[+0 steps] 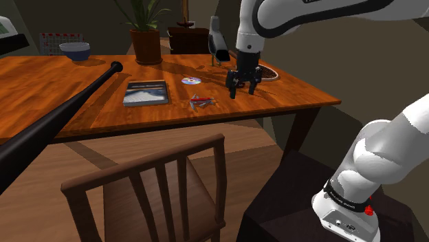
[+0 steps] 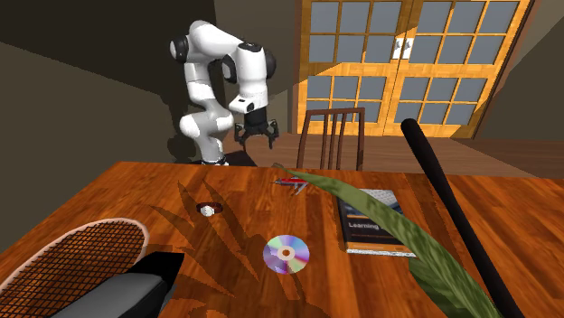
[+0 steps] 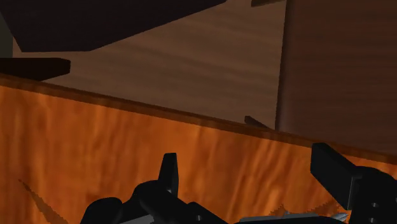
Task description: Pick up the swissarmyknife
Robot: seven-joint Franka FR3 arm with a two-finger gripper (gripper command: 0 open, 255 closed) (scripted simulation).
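warm wooden desk [image 1: 289,96] fills the room's middle, and we find the gripper [image 1: 243,88] hovering above it, fingers apart and empty. the red swissarmyknife [image 1: 201,102] lies flat on the desk, below the gripper and off to its side toward the book [image 1: 146,93]. its long axis runs roughly along that same line.

Item count, as I see it: one tabletop [image 1: 41,82], one swissarmyknife [image 1: 201,102], one disc [image 1: 191,81], one book [image 1: 146,93], one bat [image 1: 69,111], one bowl [image 1: 74,50], one potted plant [image 1: 146,42], one chair [image 1: 144,163]. My fingers [image 3: 168,173]: two.
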